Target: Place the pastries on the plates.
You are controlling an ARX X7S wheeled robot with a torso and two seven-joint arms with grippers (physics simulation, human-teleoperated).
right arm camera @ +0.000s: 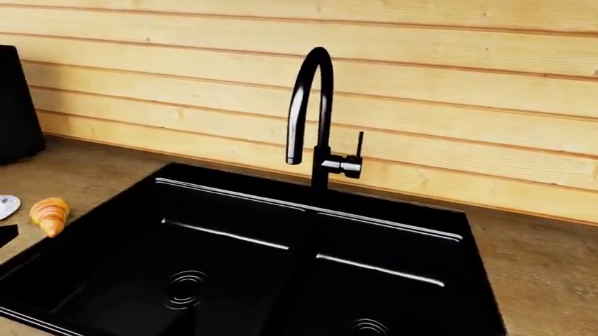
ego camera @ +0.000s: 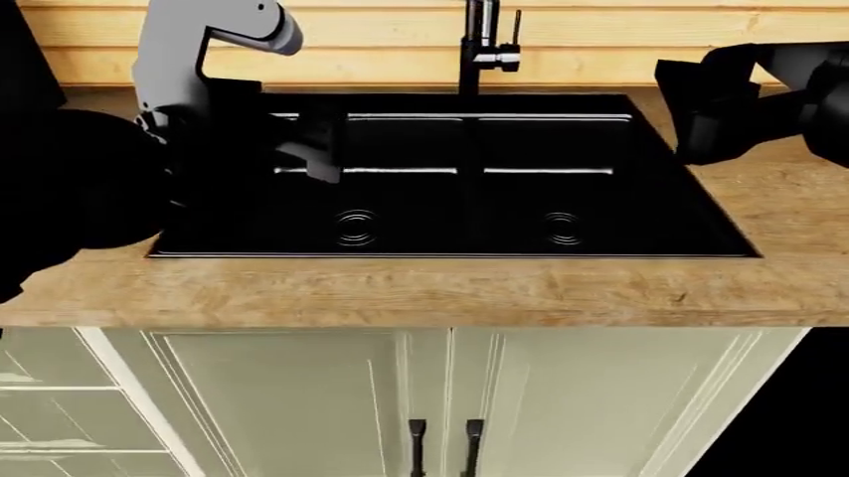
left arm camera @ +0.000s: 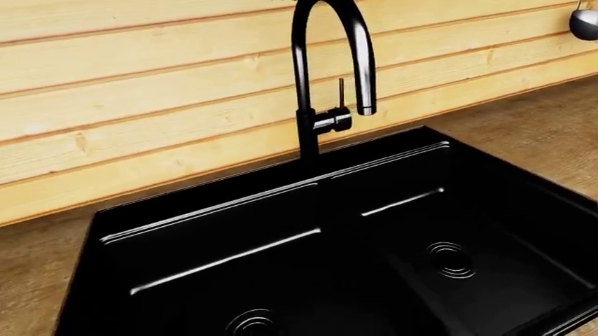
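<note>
One golden-brown croissant (right arm camera: 49, 214) lies on the wooden counter left of the sink, seen only in the right wrist view. A sliver of a white plate (right arm camera: 5, 206) shows beside it at the frame edge. In the head view my left arm hides that stretch of counter. My left gripper (ego camera: 308, 149) hangs over the sink's left basin. My right gripper (ego camera: 687, 97) hovers above the counter at the sink's right rim. Both are dark shapes; their jaws do not show.
A black double-basin sink (ego camera: 458, 248) fills the middle of the wooden counter (ego camera: 438, 293), with a black arched faucet (ego camera: 480, 45) at the back against a plank wall. A tall black object (right arm camera: 15, 105) stands at the counter's far left. Cream cabinet doors are below.
</note>
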